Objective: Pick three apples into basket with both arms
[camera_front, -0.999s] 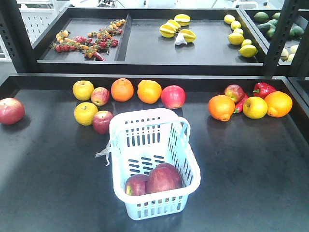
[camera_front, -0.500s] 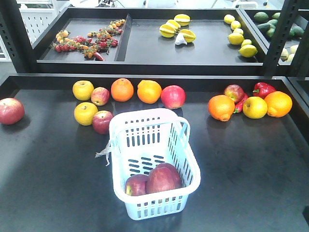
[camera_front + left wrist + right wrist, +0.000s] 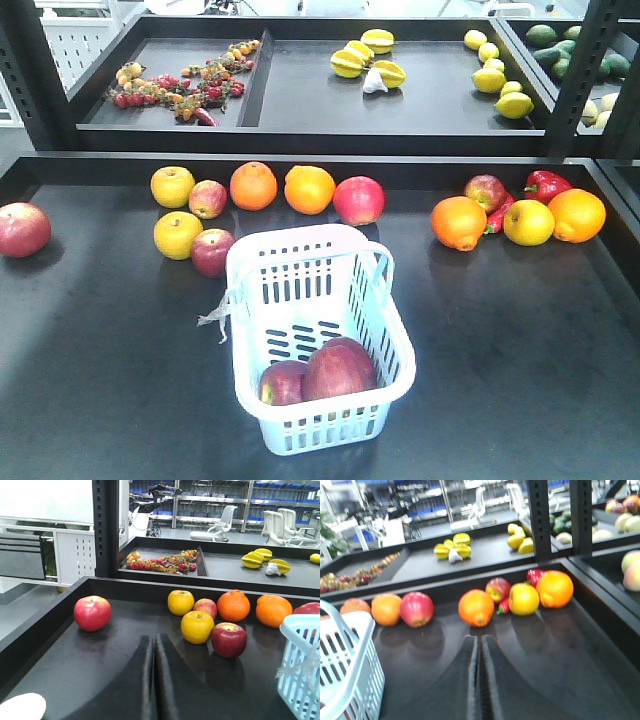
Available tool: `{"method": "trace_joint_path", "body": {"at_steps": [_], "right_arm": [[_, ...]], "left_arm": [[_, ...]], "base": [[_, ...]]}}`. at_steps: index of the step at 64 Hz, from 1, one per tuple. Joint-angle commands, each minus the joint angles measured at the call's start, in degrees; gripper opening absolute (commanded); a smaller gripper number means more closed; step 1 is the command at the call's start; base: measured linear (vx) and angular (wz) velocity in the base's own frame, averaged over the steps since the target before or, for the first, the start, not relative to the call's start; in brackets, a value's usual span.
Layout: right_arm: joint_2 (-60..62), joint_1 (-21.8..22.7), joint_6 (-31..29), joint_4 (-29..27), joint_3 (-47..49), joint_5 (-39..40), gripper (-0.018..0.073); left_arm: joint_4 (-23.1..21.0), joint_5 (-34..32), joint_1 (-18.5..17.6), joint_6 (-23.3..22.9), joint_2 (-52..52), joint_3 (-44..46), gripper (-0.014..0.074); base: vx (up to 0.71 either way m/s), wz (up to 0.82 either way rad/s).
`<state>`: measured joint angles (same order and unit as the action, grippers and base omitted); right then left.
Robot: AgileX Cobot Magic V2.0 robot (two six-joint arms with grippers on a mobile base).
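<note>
A: What is seen at the far left of the black table (image 3: pixel 520 380)?
B: A lone red apple (image 3: pixel 22 229) is set near the left wall, well apart from the rest. In the left wrist view the left gripper (image 3: pixel 154 652) is shown low over the table, its fingers pressed together with nothing between them.

A: And further in?
B: A cluster is laid along the back: two yellow apples (image 3: pixel 172 186), a small pale red apple (image 3: pixel 208 199), a dark red apple (image 3: pixel 212 252) just beside the basket's back left corner, then two oranges (image 3: pixel 253 185) and a pinkish red apple (image 3: pixel 358 200).

A: Where is the basket placed?
B: The pale blue basket (image 3: pixel 245 375) is stood at the middle of the table, a scrap of clear plastic (image 3: pixel 214 317) tied at its left rim. Three dark red apples (image 3: pixel 338 370) are held inside, touching, at the near end.

A: What is found to the right?
B: An orange, a red apple (image 3: pixel 485 190), a red bell pepper (image 3: pixel 545 184), a yellow apple and another orange are grouped near the back right. In the right wrist view the right gripper (image 3: pixel 480 647) is seen with its fingers closed against each other, empty.
</note>
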<state>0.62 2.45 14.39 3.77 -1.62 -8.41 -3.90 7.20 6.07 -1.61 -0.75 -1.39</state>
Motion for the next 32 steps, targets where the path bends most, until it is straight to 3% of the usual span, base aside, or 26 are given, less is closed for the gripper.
{"method": "trace_joint_path", "body": {"at_steps": [1,10,32], "right_arm": [[0.6,0.3,-0.4,1.2,-0.9,6.3,-0.0001],[0.6,0.3,-0.4,3.8,-0.9,6.9,-0.0001],[0.6,0.3,-0.4,3.7,-0.9,8.4,-0.0001]], "left_arm": [[-0.6,-4.6,0.1,-0.6,-0.8,-1.3,-0.0006],[-0.6,-4.6,0.1,-0.6,-0.8,-1.3,-0.0006],[-0.6,-4.6,0.1,-0.6,-0.8,-1.3,-0.0006]], "base": [[0.0,0.0],[0.0,0.0],[0.0,0.0]]}}
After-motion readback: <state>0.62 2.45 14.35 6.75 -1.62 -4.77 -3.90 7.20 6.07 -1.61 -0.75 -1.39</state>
